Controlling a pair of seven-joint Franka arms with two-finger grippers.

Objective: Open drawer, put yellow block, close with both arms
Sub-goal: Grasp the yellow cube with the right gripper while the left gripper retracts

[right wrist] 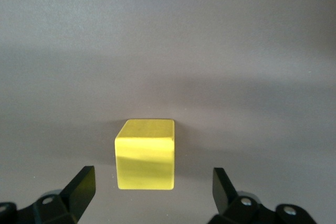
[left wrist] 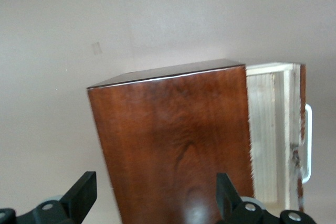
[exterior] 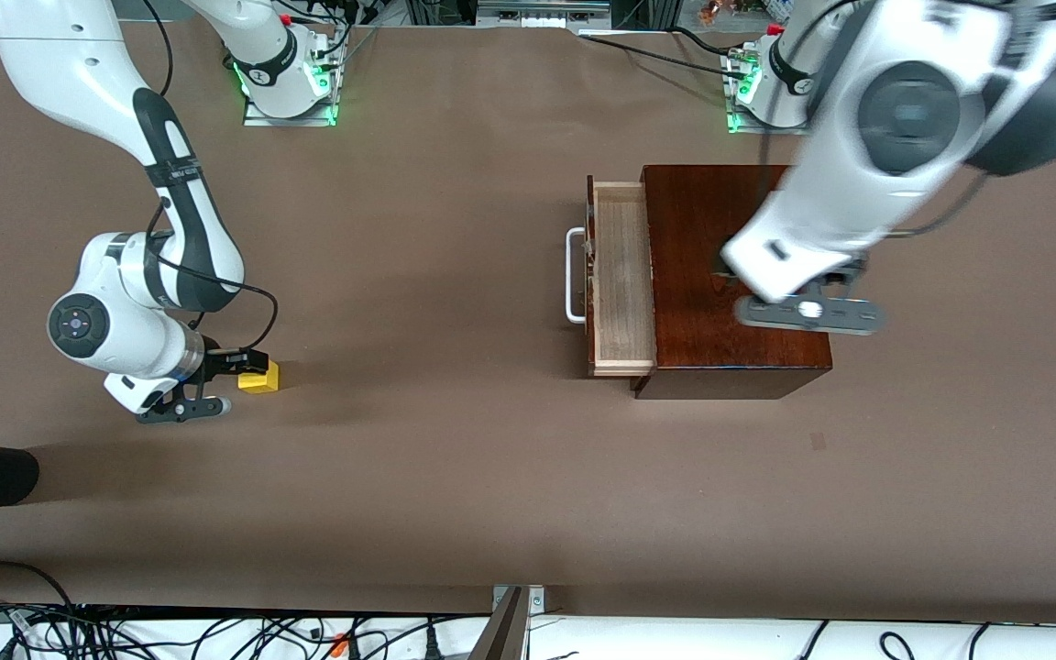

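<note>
— Where is the yellow block [exterior: 261, 377]?

— It sits on the brown surface [exterior: 418, 440] at the right arm's end. My right gripper [exterior: 236, 365] is low beside it, jaws apart, block not gripped.

— And the drawer [exterior: 621, 280]?

— Pulled open from the dark box [exterior: 730, 275], tray empty, white handle [exterior: 573, 275] outward. My left gripper [left wrist: 155, 203] hangs over the box, jaws wide apart.

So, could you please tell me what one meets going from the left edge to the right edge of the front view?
right gripper → yellow block → white handle → drawer → dark wooden box → left gripper, over the box.
</note>
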